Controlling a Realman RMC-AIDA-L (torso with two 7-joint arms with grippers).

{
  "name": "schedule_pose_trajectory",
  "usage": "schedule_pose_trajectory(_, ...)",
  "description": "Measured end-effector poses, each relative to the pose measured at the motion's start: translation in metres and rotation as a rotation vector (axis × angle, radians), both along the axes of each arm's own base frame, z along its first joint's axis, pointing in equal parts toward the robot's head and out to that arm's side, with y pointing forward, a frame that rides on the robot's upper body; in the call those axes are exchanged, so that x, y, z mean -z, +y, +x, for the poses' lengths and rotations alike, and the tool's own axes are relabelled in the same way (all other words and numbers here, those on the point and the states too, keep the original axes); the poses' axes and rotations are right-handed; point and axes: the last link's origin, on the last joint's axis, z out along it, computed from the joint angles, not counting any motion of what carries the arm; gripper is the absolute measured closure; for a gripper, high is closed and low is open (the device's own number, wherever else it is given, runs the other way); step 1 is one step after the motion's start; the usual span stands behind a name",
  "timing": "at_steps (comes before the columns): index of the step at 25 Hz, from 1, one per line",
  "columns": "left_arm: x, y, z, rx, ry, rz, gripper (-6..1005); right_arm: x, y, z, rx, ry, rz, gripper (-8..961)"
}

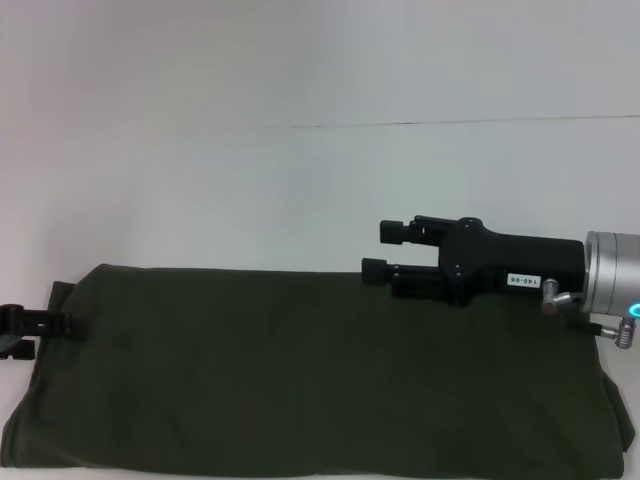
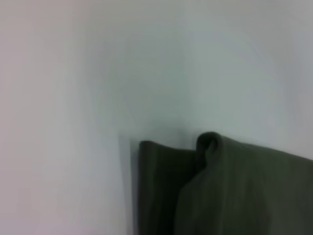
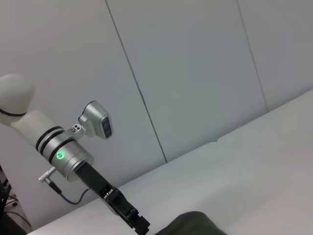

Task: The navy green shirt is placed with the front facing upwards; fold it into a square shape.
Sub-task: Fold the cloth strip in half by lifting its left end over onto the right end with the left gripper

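Nearest my head camera, the navy green shirt (image 1: 310, 380) lies folded into a long band across the white surface (image 1: 250, 180), plain side up, no lettering that I can see. At its left end my left tool (image 1: 30, 325) sits low at the cloth edge; I cannot tell whether it is pinching the fabric, though a fold of cloth (image 2: 210, 142) stands raised there. Over the far right part, my right tool (image 1: 385, 250) hovers horizontally, fingers spread apart, holding nothing.
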Motion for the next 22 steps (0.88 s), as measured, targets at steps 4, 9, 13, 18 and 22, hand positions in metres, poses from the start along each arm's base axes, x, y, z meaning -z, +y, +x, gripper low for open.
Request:
schedule_pose_trajectory(4,-0.0026,0.0011,-0.0014,-0.002,0.024,-0.007,45,0.0000,0.0000,-0.0003,-0.001,0.002,0.001,170)
schedule_pose_trajectory(9,-0.0012,0.0012,-0.0018,0.004,0.037,-0.019,51,0.0009,0.0011,0.0002,0.004,-0.005,0.004,169)
schedule_pose_trajectory(13,-0.0001,0.0015,-0.0021,0.005,0.039,-0.018,52,0.0021,0.0018,0.0004,0.009,-0.007,0.004,169)
schedule_pose_trajectory(18,0.0014,0.0015,-0.0032,0.004,0.042,-0.015,52,0.0034,0.0017,0.0008,0.015,-0.007,0.003,169)
schedule_pose_trajectory(22,0.0036,-0.0001,-0.0041,0.003,0.040,-0.022,52,0.0035,0.0021,0.0009,0.016,-0.009,0.004,169)
